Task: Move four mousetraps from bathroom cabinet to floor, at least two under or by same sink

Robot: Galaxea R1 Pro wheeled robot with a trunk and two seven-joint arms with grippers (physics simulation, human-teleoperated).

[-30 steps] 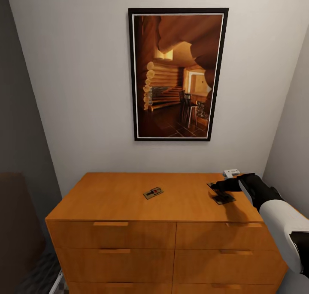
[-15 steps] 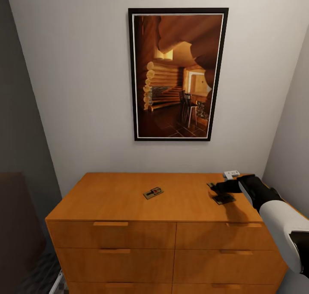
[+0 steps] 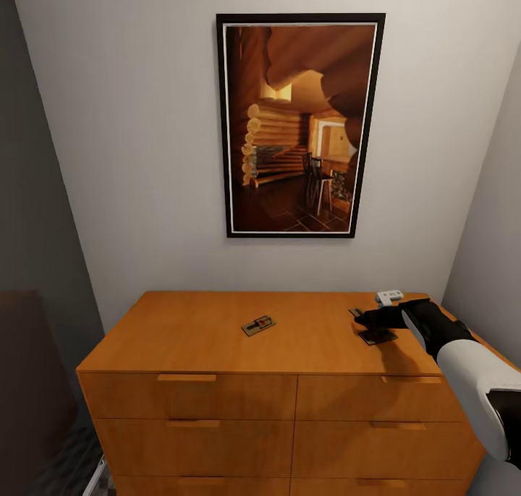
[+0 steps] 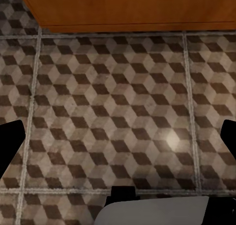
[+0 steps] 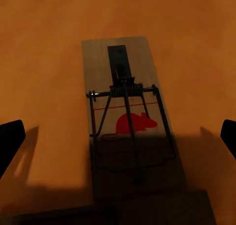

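Since the earlier head frames, the right gripper [image 3: 367,317] has eased slightly lower and nearer over the cabinet [image 3: 217,402] top; the rest of the scene matches.

Edges and room: the cabinet top stands against the back wall, under a framed picture [image 3: 300,125] of a log interior. Its right rear corner lies close to the side wall. A small white object [image 3: 389,294] sits at that corner, just behind the right arm. The middle of the top is bare wood around one mousetrap [image 3: 258,325], which lies near the centre, angled, well apart from the gripper.

A second mousetrap [image 3: 378,335] lies near the right end of the top, directly beneath the right gripper. In the right wrist view this trap [image 5: 132,131] sits between the two dark fingertips [image 5: 11,139], which stand wide apart at the frame edges, touching nothing; jaws spread, nothing grasped. The trap lies lengthwise along the view, roughly centred in the gap.

Markings: the trap's pale wood plate carries a red mouse silhouette under the wire bar. No legible text.

Left gripper [image 4: 118,136]: fingertips spread wide, holding nothing, hanging above the bathroom floor [image 4: 118,112] of cube-pattern tiles, beside the cabinet's lower edge [image 4: 123,8].
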